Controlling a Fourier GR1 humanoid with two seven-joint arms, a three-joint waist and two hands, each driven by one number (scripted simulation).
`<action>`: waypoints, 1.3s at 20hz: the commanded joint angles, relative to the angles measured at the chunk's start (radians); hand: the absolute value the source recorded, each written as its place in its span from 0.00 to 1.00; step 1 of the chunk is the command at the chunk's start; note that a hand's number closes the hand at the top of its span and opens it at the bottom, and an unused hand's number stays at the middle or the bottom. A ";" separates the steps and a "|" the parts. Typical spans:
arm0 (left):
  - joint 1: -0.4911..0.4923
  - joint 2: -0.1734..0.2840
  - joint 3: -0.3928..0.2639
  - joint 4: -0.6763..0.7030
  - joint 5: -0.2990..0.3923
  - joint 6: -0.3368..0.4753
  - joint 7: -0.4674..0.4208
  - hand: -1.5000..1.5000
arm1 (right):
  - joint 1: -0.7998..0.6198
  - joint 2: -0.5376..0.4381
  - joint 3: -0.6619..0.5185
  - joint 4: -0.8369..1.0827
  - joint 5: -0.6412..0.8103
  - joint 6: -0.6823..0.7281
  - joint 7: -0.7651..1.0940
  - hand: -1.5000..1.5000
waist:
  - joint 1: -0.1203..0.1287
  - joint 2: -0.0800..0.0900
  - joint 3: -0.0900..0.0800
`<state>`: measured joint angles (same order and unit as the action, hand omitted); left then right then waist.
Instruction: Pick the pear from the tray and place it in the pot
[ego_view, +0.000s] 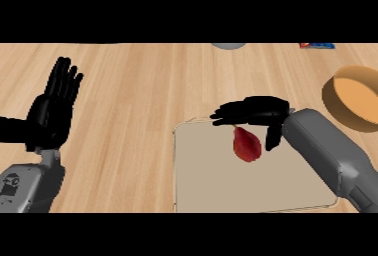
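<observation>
Grasp step | my right hand (251, 113) open just behind pear (246, 144) on tray (214, 190), no grip yet | left hand (53, 107) open, resting | next: grip and lift toward pot (354, 97) at two o'clock

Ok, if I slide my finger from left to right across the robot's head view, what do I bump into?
Left hand → tray → pear → pot.

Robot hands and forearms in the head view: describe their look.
Both forearms are smooth grey casings, rounded and tapering to the wrist. The left robot hand and right robot hand are matte black, with slender fingers. The left forearm carries a small dark marking near its lower end.
</observation>
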<state>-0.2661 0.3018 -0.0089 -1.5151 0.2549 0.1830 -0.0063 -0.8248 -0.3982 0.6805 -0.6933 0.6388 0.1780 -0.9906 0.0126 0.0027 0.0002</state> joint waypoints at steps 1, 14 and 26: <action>-0.082 -0.005 0.022 0.076 -0.028 0.011 0.011 0.50 | -0.032 0.058 -0.027 0.059 0.036 0.024 -0.068 0.00 | -0.005 0.001 0.000; -0.032 -0.022 0.025 0.018 -0.019 -0.019 0.025 0.50 | 0.070 0.129 0.015 0.032 0.119 -0.140 -0.198 1.00 | -0.001 0.002 0.001; -0.021 -0.023 0.043 0.000 -0.039 -0.017 0.029 0.50 | 0.150 0.085 -0.086 -0.194 0.097 -0.169 -0.090 1.00 | -0.019 -0.006 0.000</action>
<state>-0.2748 0.2776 0.0253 -1.5059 0.2138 0.1671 0.0083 -0.7363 -0.3312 0.6461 -0.8292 0.7786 0.0492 -1.0548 -0.0003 -0.0116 -0.0118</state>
